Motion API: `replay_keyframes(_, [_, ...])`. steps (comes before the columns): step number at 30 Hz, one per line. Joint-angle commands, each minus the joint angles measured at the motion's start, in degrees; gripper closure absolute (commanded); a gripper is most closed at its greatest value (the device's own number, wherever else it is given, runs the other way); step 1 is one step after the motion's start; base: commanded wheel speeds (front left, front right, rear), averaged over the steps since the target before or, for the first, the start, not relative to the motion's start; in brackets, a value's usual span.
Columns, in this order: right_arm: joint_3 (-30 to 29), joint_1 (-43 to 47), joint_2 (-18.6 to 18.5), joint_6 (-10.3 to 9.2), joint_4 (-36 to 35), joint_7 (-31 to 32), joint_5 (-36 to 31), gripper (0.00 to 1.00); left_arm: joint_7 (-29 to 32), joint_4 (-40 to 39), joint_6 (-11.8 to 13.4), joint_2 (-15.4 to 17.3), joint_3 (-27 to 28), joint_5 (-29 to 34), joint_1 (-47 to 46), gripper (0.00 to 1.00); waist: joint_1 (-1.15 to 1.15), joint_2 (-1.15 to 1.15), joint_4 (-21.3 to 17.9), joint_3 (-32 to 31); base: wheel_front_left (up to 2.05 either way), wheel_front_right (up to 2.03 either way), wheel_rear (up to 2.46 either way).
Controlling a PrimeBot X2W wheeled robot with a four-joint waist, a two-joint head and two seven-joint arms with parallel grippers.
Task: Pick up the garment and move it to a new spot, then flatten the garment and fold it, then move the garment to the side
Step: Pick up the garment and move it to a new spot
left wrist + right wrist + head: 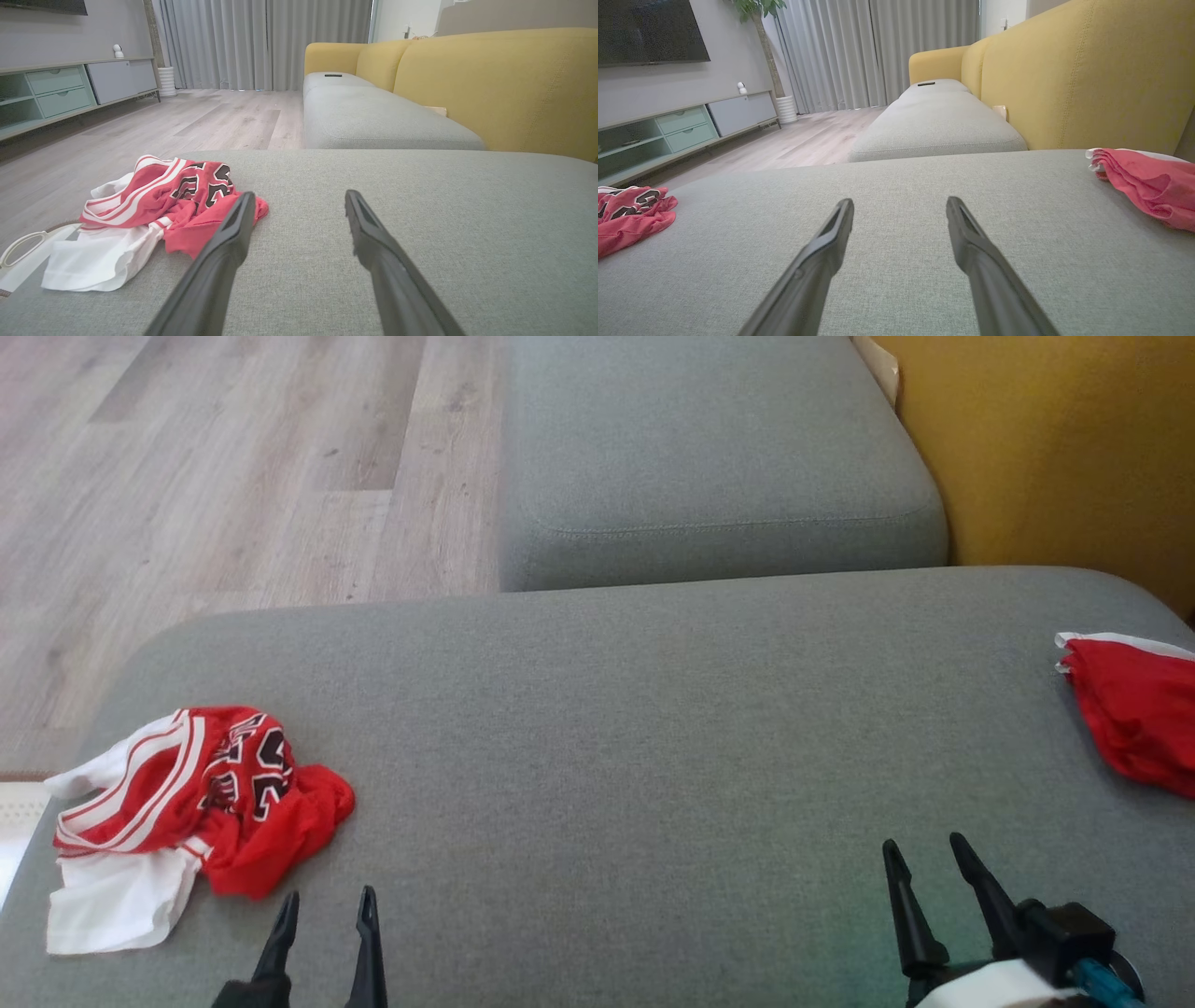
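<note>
Head view: the left gripper [329,896] points up from the bottom edge, its two dark fingers spread apart with nothing between them. The crumpled red and white jersey garment with black lettering [215,793] lies just beyond and to the left of those fingertips, not touching them, on the wide grey fabric sofa cushion [607,728]. The right gripper [924,845] likewise has its fingers parted and empty. A red cloth with a white edge [1134,709] lies beyond and to the right of them, well apart.

Left wrist view: the left gripper [300,195] fingers stand wide, holding nothing. The garment [177,205] sits in a heap beside the left finger, which overlaps its red edge in this view; whether they touch, I cannot tell. A yellow sofa backrest [504,84] rises far ahead to the right, and pale wood flooring [210,121] lies ahead to the left.

Right wrist view: the right gripper [899,201] fingers are spread over bare cushion. The garment [630,210] lies far to their left, the red cloth [1143,186] far to their right.
</note>
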Motion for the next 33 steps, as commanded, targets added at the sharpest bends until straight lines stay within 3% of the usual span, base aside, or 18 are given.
replay_keyframes(1, [0.94,-1.42,-0.38,0.42,-1.93,-0.63,-0.4,0.0,-0.31,-2.13,-0.07,-0.46,2.08,0.59,-2.87,0.0,0.0,0.0,0.11,0.1,0.0,0.0,0.0])
replay_keyframes(11, [1.02,-0.57,-0.01,0.42,-2.11,-0.63,-0.42,0.0,-0.31,-2.13,-0.13,-0.46,2.35,0.98,-3.29,0.0,0.0,0.0,3.66,0.65,0.0,0.0,0.0])
replay_keyframes(26, [1.03,-1.27,1.18,0.42,-2.76,-0.63,-0.28,0.0,-0.31,-2.78,-0.76,0.13,5.36,2.23,-3.5,0.0,0.0,0.0,16.86,2.35,0.0,0.0,0.0])
replay_keyframes(33, [1.13,-2.0,1.65,0.42,-2.65,-0.63,-0.19,0.0,-0.31,-3.25,-0.93,0.49,6.94,2.34,-3.43,0.0,0.0,0.0,20.59,3.03,0.0,0.0,0.0])
